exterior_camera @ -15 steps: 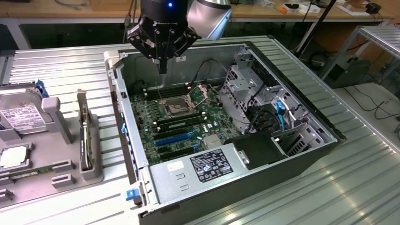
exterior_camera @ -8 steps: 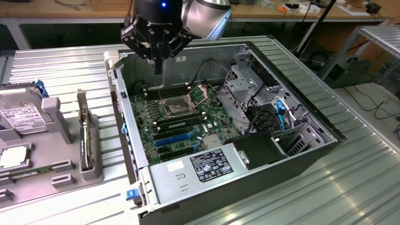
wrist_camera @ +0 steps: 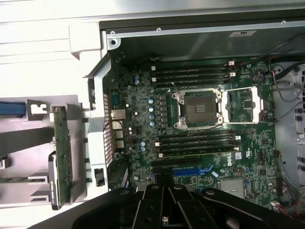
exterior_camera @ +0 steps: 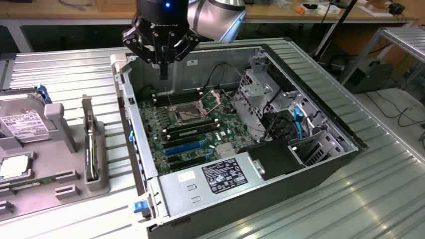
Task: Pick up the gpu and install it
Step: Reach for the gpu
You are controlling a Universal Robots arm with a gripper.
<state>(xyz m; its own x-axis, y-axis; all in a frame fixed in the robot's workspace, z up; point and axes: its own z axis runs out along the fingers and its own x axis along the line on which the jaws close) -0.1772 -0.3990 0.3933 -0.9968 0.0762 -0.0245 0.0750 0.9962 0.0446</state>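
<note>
Well, my gripper (exterior_camera: 162, 74) hangs in the upper middle of the exterior view, over the far left corner of the open computer case (exterior_camera: 319, 99). The wrist points straight down and the two fingers are pressed together with nothing between them. In the wrist view the gripper (wrist_camera: 166, 191) shows as dark closed fingers above the motherboard (wrist_camera: 143, 119). It touches nothing.

The gpu (exterior_camera: 91, 149) is at the exterior view's left, outside the case. It stands on its long edge in a slot of the grey holder (exterior_camera: 66, 174), with its pale bracket strip (exterior_camera: 86, 112) at the far end. In the wrist view the gpu (wrist_camera: 62, 157) shows its green board side, just beside the case's wall. This perforated wall (exterior_camera: 136, 144) stands upright between the card and the motherboard (exterior_camera: 192, 129).

Inside the case, the room above the board is open. The CPU socket (exterior_camera: 188, 113) lies in the middle of the board and the blue expansion slot (exterior_camera: 182, 148) lies nearer to the camera. The metal drive cage (exterior_camera: 259, 89) and dark cables close the exterior view's right side, and the power supply (exterior_camera: 219, 179) closes the near end. A hard drive (exterior_camera: 20, 122) with a white label rests at the left edge of the frame, apart from the gpu.
</note>
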